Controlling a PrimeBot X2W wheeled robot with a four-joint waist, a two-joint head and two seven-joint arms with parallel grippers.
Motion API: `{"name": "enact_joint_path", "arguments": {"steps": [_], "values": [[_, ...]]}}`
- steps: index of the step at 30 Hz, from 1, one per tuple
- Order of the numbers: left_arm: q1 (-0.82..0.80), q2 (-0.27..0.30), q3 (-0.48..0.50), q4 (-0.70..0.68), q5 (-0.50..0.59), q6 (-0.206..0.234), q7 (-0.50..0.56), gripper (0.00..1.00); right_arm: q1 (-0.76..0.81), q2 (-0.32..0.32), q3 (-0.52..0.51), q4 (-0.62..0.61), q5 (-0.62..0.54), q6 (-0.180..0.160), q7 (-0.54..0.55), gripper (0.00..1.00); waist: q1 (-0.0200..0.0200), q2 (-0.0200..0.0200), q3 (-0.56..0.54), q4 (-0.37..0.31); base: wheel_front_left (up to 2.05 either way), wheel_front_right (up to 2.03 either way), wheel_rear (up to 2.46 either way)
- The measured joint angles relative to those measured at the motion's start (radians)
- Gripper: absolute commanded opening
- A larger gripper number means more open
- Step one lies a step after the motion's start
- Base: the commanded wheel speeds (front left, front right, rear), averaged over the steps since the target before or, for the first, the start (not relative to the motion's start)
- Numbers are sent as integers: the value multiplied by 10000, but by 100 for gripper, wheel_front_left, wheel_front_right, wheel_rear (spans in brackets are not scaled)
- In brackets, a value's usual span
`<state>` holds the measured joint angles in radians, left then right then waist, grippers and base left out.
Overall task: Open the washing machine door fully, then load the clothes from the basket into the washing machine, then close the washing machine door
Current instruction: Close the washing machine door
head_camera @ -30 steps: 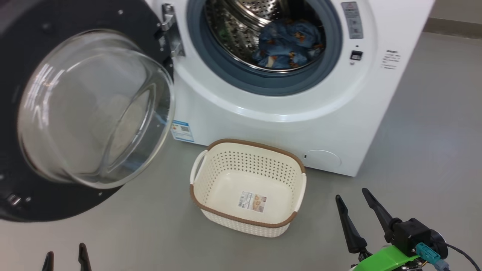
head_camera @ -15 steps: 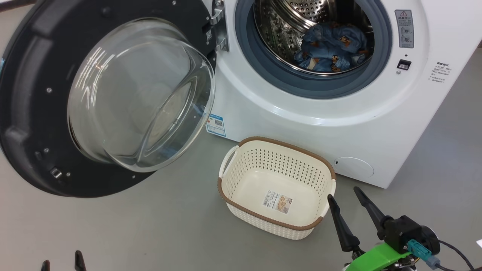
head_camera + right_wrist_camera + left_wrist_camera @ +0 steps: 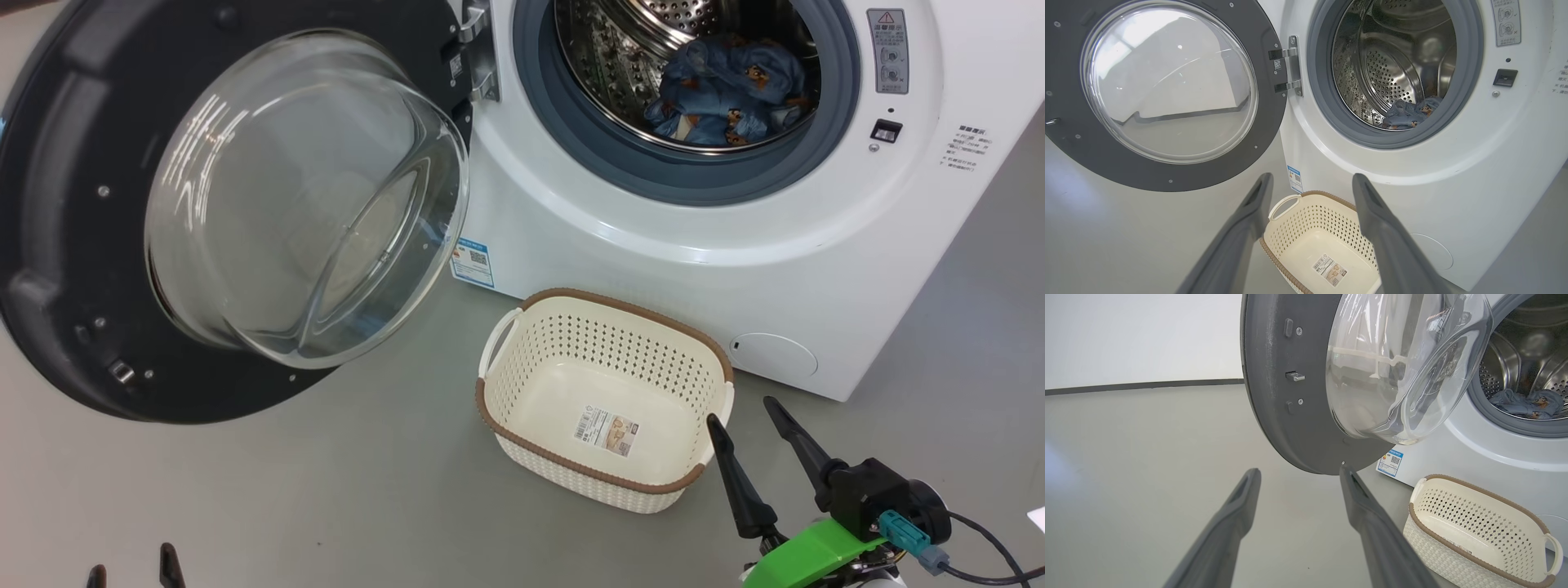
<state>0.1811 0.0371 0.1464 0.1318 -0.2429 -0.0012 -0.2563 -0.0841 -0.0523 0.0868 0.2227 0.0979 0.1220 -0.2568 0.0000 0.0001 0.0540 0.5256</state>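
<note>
- Clothes (image 3: 727, 94) are in: the blue bear-print bundle sits low in the steel drum of the washing machine (image 3: 653, 269), behind the grey-blue gasket, with nothing draped over the lip.
- The basket (image 3: 600, 359) is empty on the floor (image 3: 326, 490), at 6 o'clock from the drum mouth and close to the machine's front.
- Loading looks done, so closing is the step in hand.
- The washing machine door (image 3: 65, 204) hangs wide open at 9 o'clock, glass bowl bulging toward us.
- The left claw (image 3: 131, 559) is released and empty at 7 o'clock, low near the door's bottom rim.
- The right claw (image 3: 742, 411) is also spread and empty at 5 o'clock, beside the basket's near corner.
- Next call: get a claw behind the door's free edge and sweep it round on the hinge (image 3: 478, 49) until the latch (image 3: 1295, 376) catches.
- Watch the basket, which may sit under the door's swing.
</note>
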Motion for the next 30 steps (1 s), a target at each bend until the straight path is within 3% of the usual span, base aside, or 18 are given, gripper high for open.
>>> {"name": "enact_joint_path", "arguments": {"steps": [10, 11, 12, 18, 23, 30], "values": [[0, 0, -61, 0, 0, -2, 0, 100, 2, 0, -25, 2, -15, 0, 0, 100, 0, 0, 15, -12, 0, 0, 0], [0, 0, -75, 0, 2, -4, 0, 40, 2, 0, -27, 2, -15, 0, -2, 100, 0, 0, 15, -12, 0, 0, 0], [0, 0, -90, 12, 15, -10, 0, 0, 2, 0, -27, 4, -15, 0, -2, 100, 0, -1, 12, -15, 0, 0, 0], [-8, -2, -104, 38, 8, -46, 0, 0, 3, -2, -29, 8, -15, 0, 0, 100, 0, -1, 7, -15, 0, 0, 0], [-22, -2, -46, 54, -12, -328, 0, 0, 4, 0, -33, 31, -10, 0, 0, 100, 0, 0, -11, -21, 0, 0, 0], [-366, -21, 738, -115, -182, -683, 0, 0, 17, 0, -48, 12, 4, 0, 0, 100, 0, 0, -51, -36, 0, 0, 0]]}}
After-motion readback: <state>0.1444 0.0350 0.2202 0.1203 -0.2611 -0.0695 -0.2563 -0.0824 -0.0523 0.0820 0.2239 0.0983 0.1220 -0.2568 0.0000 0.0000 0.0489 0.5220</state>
